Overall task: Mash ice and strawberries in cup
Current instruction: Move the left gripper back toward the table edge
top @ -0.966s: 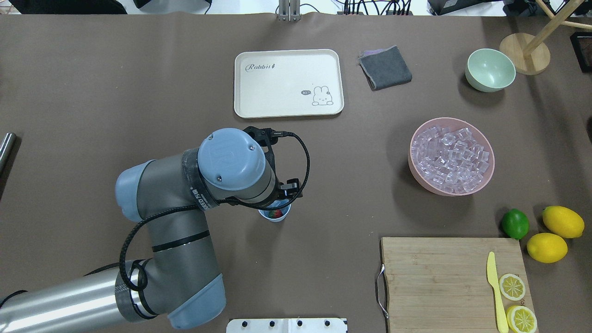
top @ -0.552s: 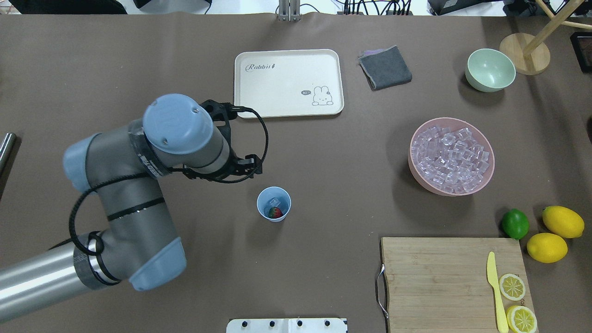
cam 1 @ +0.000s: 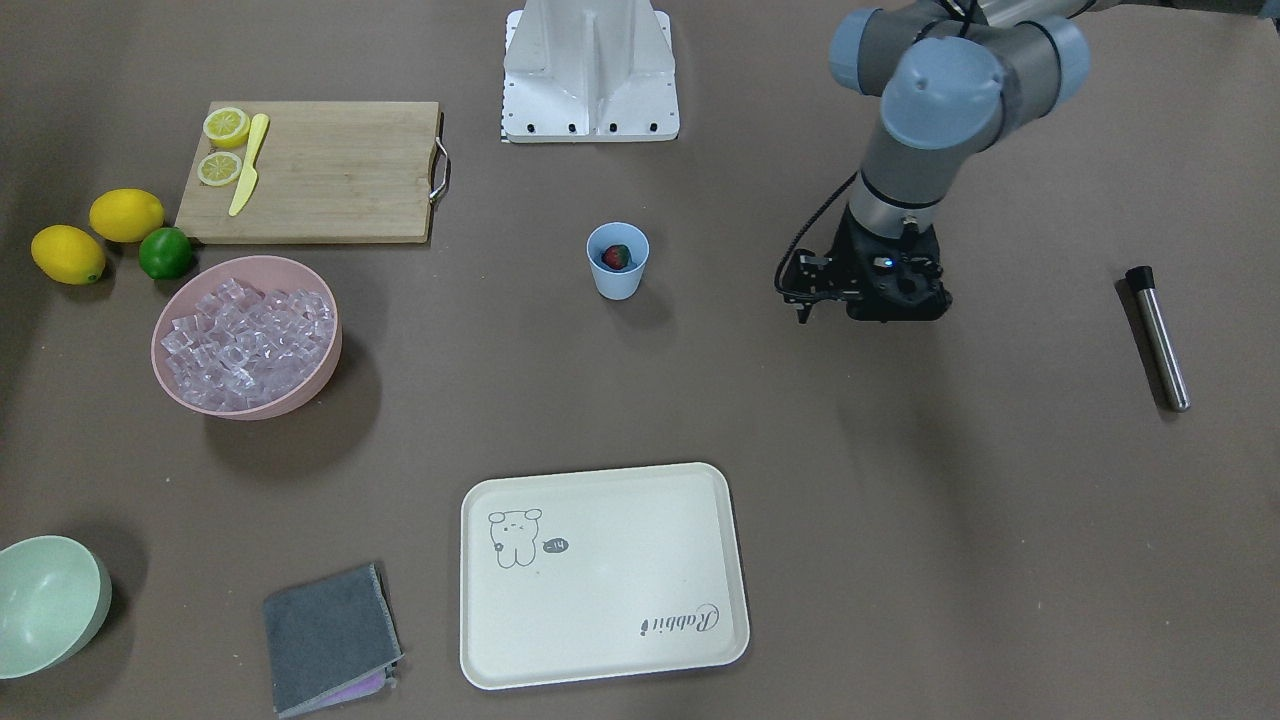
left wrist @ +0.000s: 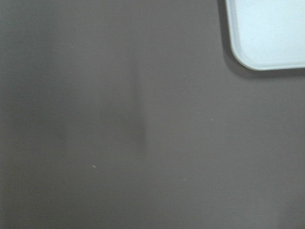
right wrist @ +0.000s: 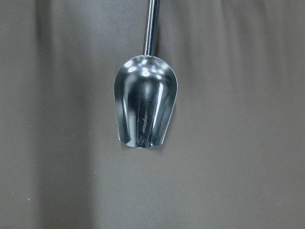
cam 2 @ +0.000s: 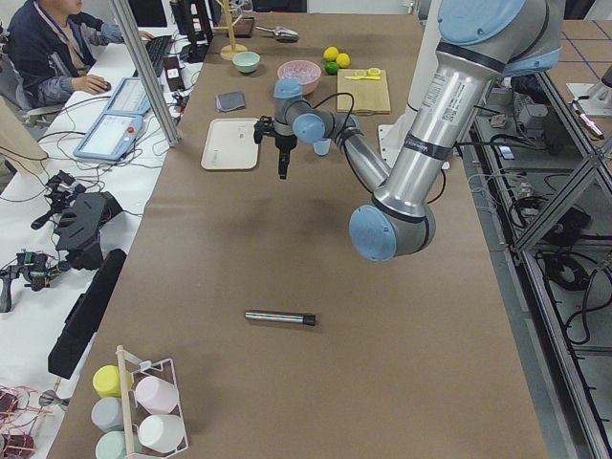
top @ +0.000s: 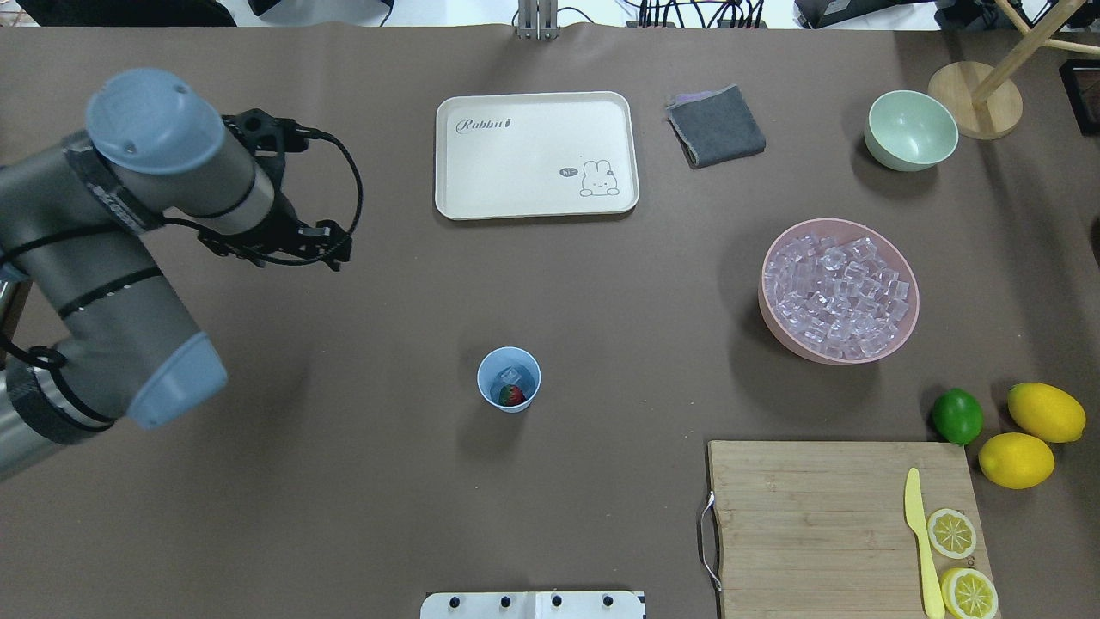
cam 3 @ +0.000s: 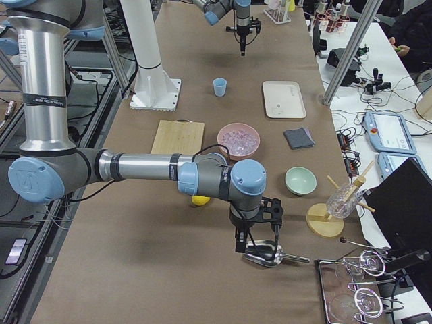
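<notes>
One strawberry (top: 512, 395) and some ice (top: 510, 375) sit unmashed in the cup (top: 509, 379), well to the right of my left jaws; the muddler (cam 1: 1158, 338) lies untouched to their left. All the mashing, seemingly, remains. Whether either pair of jaws is apart or together, I cannot tell; my right jaws hang over a scoop (right wrist: 145, 107).

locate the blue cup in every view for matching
Front-facing: cup centre, above shared landmark tray.
Overhead: cup centre, below tray.
Exterior left: cup upper middle, right of tray.
Exterior right: cup upper middle, left of tray.
Left wrist: absent; tray corner only.
Right wrist: absent.
</notes>
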Tool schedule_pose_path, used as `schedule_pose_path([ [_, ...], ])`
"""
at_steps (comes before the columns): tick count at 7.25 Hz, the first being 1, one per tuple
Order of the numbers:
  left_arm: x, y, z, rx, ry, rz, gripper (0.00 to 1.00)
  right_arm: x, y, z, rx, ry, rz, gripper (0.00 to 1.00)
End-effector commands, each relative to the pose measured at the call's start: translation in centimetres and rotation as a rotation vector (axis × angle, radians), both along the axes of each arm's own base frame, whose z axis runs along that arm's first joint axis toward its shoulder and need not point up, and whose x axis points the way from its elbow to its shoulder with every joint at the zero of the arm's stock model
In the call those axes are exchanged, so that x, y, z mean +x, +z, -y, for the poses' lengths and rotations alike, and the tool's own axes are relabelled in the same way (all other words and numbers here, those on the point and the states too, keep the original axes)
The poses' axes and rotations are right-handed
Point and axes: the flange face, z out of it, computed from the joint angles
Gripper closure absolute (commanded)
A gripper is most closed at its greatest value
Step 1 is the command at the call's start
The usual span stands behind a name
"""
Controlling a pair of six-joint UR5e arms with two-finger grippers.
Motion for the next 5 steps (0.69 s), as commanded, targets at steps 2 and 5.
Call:
schedule_pose_path([
  [2, -10.1, 12.4, 4.3, 0.051, 0.047, 0.051, 0.04, 0.1, -0.4, 0.5, 0.008, 0.000, -0.004, 0.00],
  [5, -20.8, 22.2, 10.9, 0.073, 0.111, 0.082, 0.04, 0.1, -0.5, 0.4, 0.010, 0.000, 0.000, 0.00],
])
